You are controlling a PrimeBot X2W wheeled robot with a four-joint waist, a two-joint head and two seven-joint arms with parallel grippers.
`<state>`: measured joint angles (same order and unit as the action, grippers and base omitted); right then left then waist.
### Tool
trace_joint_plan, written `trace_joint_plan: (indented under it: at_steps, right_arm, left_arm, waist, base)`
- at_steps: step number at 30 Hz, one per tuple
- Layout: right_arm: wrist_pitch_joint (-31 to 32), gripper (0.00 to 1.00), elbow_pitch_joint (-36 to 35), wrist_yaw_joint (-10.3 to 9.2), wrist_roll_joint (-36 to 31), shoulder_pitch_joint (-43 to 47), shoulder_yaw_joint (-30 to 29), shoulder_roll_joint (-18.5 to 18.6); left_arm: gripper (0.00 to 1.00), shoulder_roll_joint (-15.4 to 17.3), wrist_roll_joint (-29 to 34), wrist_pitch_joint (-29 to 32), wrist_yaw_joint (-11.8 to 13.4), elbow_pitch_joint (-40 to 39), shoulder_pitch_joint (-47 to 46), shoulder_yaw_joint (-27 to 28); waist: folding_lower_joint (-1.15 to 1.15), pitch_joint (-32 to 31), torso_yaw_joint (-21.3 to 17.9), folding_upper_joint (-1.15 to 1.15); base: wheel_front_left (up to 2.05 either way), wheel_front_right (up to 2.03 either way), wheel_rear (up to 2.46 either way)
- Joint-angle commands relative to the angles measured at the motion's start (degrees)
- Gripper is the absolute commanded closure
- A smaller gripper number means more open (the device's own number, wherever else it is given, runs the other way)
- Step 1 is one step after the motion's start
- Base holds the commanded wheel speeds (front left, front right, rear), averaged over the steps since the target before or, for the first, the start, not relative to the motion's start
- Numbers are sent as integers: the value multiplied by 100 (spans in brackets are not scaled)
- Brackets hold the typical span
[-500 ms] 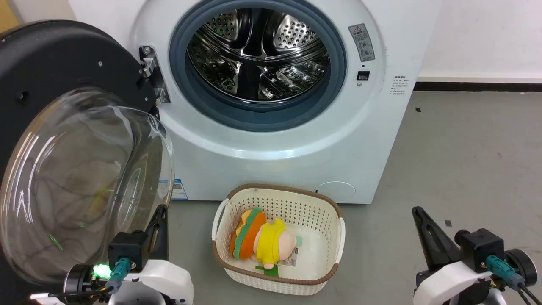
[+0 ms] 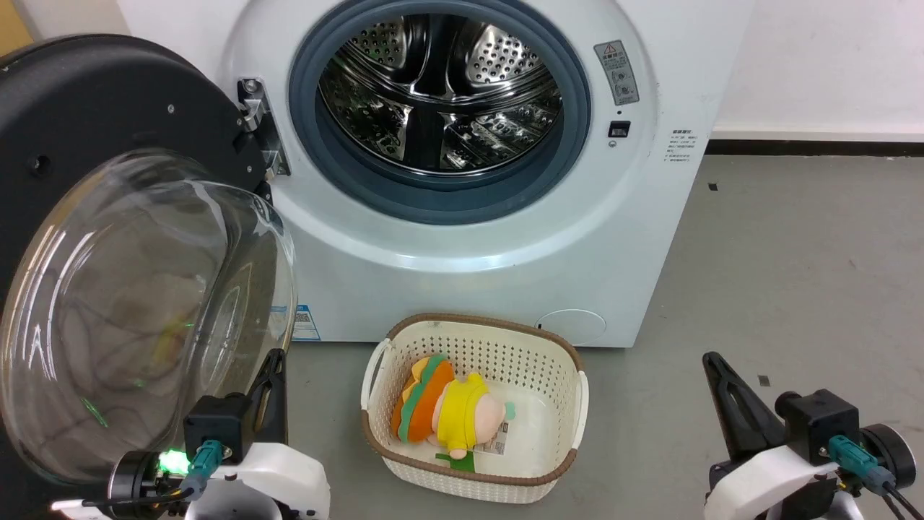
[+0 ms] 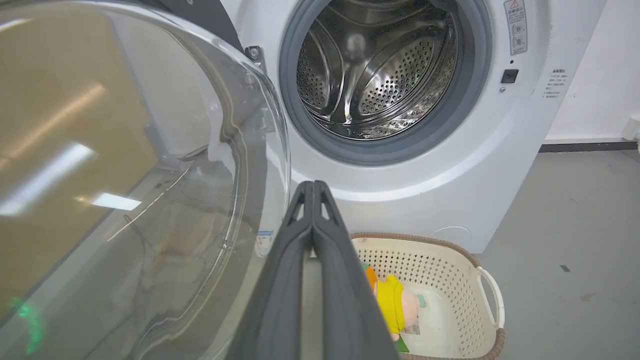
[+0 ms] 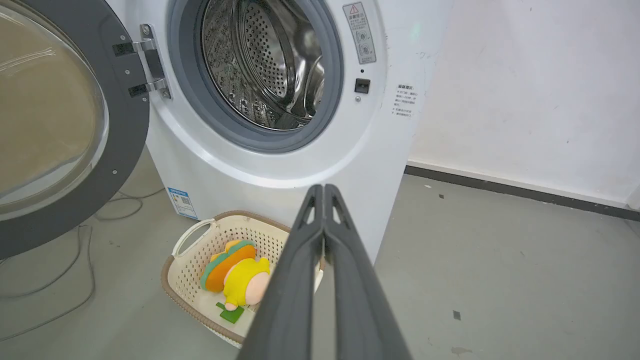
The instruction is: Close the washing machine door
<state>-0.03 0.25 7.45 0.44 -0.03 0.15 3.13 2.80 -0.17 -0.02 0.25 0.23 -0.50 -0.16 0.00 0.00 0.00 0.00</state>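
The left pincer [image 3: 313, 186] has its two dark fingers pressed together, gripping nothing. It sits low, just beside the lower right edge of the washing machine door [image 2: 144, 289], and I cannot tell whether it touches the glass. The right pincer [image 4: 323, 188] is also closed tip to tip and empty, well apart from the door, above the grey floor [image 2: 794, 274]. The door stands wide open, swung to the left on its hinge [image 2: 254, 119], with its bulging glass bowl facing the robot. The washing machine [image 2: 469, 253] shows its grey seal [image 2: 574, 108] and steel drum [image 2: 440, 87]. In front of it, on the floor between the two pincers, a cream basket [image 2: 473, 318] holds a plush toy [image 2: 447, 408].
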Motion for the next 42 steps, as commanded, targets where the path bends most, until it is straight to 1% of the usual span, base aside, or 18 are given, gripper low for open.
trace_joint_plan:
  at_steps: [1, 6, 7, 11, 18, 19, 20, 21, 25, 32, 42]
  right_arm:
    - [3, 100, -25, 3, -44, 3, -15, -25]
    - [3, 100, -25, 3, -44, 3, -15, -25]
    - [0, 0, 0, 0, 0, 0, 0, 0]
    - [-15, 0, 11, 0, 13, 0, -10, 1]
    - [-99, 0, 19, 0, 88, 3, -78, -1]
    - [-111, 0, 17, 0, 104, 3, -84, -1]
    - [-123, 0, 16, 0, 115, 5, -92, -1]
    - [-135, 0, 13, 0, 127, 5, -99, -1]
    - [-183, 0, 1, 0, 175, 12, -133, -2]
    - [-266, 0, -14, 1, 228, 14, -186, -4]
    - [-386, 0, -39, 1, 310, 16, -280, -6]
  left_arm:
    - [100, 8, 17, 2, -25, -23, 50, 16]
    - [100, 8, 17, 2, -25, -23, 50, 16]
    - [0, 0, 0, 0, 0, 0, 0, 0]
    - [0, 0, -6, -15, 21, 7, -4, -13]
    - [0, 1, -22, -99, 128, 10, -27, -71]
    - [36, 1, -21, -111, 144, 9, -31, -79]
    - [81, 1, -21, -123, 160, 6, -36, -88]
    - [100, 1, -19, -135, 175, 2, -41, -96]
    - [100, 7, -6, -183, 223, -27, -76, -135]
    - [100, 88, 0, -267, 235, -125, -267, -200]
    - [100, 229, -11, -386, 216, -483, -712, -236]
  waist:
    - [0, 0, 0, 0]
    - [0, 0, 0, 0]
    - [0, 0, 0, 0]
    - [0, 2, 0, 0]
    - [0, 13, 2, 0]
    - [0, 15, 3, 0]
    - [0, 16, 5, 0]
    - [0, 18, 6, 0]
    - [0, 25, 28, 0]
    - [0, 48, 115, 0]
    - [0, 95, 352, 0]
  base:
    - [0, 0, 0]
    - [0, 0, 0]
    - [0, 0, 0]
    - [0, 0, 0]
    - [0, 0, 0]
    - [0, 0, 0]
    - [0, 0, 0]
    - [0, 0, 0]
    - [0, 0, 0]
    - [0, 0, 0]
    - [0, 0, 0]
